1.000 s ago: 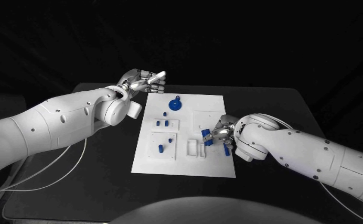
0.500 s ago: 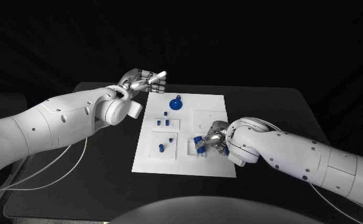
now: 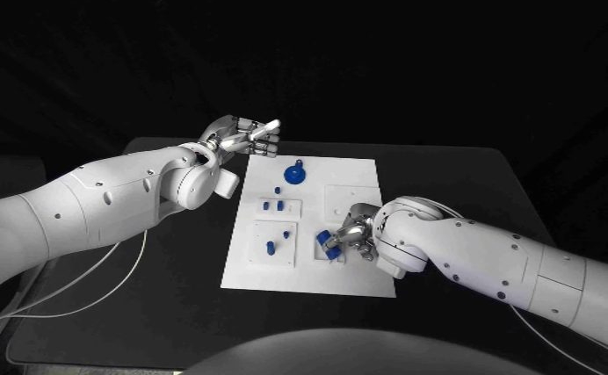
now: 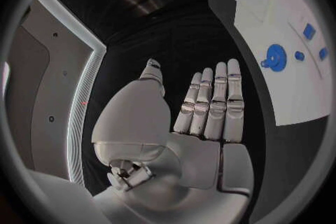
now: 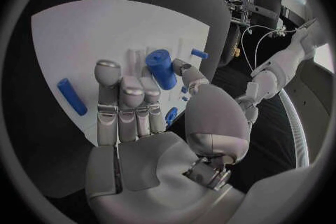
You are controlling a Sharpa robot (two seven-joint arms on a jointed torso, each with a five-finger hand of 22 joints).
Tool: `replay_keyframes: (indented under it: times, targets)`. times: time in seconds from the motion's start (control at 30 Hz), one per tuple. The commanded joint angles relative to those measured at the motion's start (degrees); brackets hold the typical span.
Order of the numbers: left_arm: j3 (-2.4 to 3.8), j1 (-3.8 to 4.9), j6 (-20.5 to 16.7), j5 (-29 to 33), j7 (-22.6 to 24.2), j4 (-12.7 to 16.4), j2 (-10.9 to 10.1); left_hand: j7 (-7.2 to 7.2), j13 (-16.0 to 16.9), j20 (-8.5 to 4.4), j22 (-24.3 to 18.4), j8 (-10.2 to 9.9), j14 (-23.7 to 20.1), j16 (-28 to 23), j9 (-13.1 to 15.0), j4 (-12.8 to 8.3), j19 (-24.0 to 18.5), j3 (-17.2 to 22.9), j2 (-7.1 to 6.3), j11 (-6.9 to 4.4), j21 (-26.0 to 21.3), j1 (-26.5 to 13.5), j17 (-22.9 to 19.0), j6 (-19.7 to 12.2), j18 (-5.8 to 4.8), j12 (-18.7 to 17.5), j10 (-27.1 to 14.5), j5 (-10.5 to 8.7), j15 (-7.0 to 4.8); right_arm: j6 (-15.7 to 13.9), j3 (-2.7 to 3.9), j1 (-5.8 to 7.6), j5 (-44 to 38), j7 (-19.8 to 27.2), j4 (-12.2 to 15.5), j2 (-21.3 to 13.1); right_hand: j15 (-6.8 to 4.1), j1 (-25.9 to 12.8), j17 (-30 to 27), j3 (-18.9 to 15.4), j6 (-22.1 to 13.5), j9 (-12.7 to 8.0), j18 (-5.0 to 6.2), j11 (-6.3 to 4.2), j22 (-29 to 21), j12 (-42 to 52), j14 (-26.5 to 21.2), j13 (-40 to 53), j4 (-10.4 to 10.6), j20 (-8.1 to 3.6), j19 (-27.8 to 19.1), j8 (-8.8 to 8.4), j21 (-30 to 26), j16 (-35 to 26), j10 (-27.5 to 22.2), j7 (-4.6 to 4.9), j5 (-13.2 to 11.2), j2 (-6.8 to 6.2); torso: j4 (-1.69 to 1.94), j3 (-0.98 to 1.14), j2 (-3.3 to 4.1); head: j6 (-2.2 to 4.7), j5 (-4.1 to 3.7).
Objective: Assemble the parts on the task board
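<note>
The white task board (image 3: 304, 265) lies mid-table. My right hand (image 3: 355, 236) hovers over its near middle and pinches a blue cylinder (image 3: 326, 241) between thumb and fingers; the right wrist view shows this cylinder (image 5: 161, 69) held tilted over the board (image 5: 84, 39). A loose blue peg (image 5: 72, 96) lies flat on the board beside the fingers. A round blue part (image 3: 294, 174) sits at the far end, and small blue pegs (image 3: 271, 205) stand in the left blocks. My left hand (image 3: 241, 136) hangs by the far left corner, flat and empty, fingers (image 4: 210, 103) straight.
Raised white blocks with slots (image 3: 320, 250) sit on the board's near half, right by the held cylinder. A cable (image 3: 76, 292) runs over the black table at the near left. In the left wrist view the round blue part (image 4: 275, 59) lies beyond the fingertips.
My right hand has carried the blue cylinder leftward from the board's right edge to the slotted blocks at its near middle. The left hand has stayed put.
</note>
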Motion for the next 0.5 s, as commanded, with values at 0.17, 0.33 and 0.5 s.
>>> replay_keyframes:
  times: [0.17,0.33,0.5]
  targets:
    - [0.04,0.02,1.1,-0.4,0.0,0.1,0.1,-0.08,0.0,0.03,-0.1,-0.1,-0.4,0.0,0.0,-0.3,-0.2,0.0,0.59,-0.04,-0.1,0.0,0.0,-0.3,-0.21,-0.2,-0.4,-0.12,-0.04,1.3,-0.29,-0.31,0.1,0.5,-0.3,0.7,-0.37,1.1,0.0,-1.0,0.2,-0.3,-0.03,-0.03,0.1,-0.2,0.0,-0.1,1.1,-0.17,2.8,0.12,-0.4,0.0,0.4,-0.08,-5.1,2.29,0.01,-0.03,-0.01,0.05,0.15]
    - [0.03,0.02,1.3,-0.5,-0.1,0.1,0.1,-0.07,0.0,0.04,-0.1,-0.1,-0.4,0.0,0.0,-0.2,-0.2,0.1,0.69,-0.02,-0.1,0.0,0.0,-0.3,-0.21,-0.2,-0.5,-0.12,-0.03,1.7,-0.30,-0.31,0.2,0.7,-0.5,1.0,-0.29,0.7,0.1,-2.2,0.3,-0.5,0.01,0.07,0.1,-0.1,0.1,-0.1,3.9,-0.11,2.9,0.13,-0.4,0.1,0.5,-0.08,-13.4,1.95,0.02,-0.02,-0.02,-0.01,0.32]
    - [0.03,0.02,1.3,-0.5,-0.2,0.1,0.1,-0.07,0.0,0.04,-0.1,-0.1,-0.4,0.0,0.0,-0.2,-0.2,0.1,0.69,-0.02,-0.1,0.0,0.0,-0.3,-0.21,-0.2,-0.5,-0.12,-0.03,1.6,-0.30,-0.31,0.3,0.8,-0.7,1.2,-0.23,0.6,0.2,0.4,0.6,-0.6,0.09,0.12,0.2,-0.1,0.1,-0.3,9.6,-0.03,2.9,0.21,-0.4,0.1,0.6,0.06,-20.9,-0.03,0.03,-0.03,0.00,-0.03,0.31]
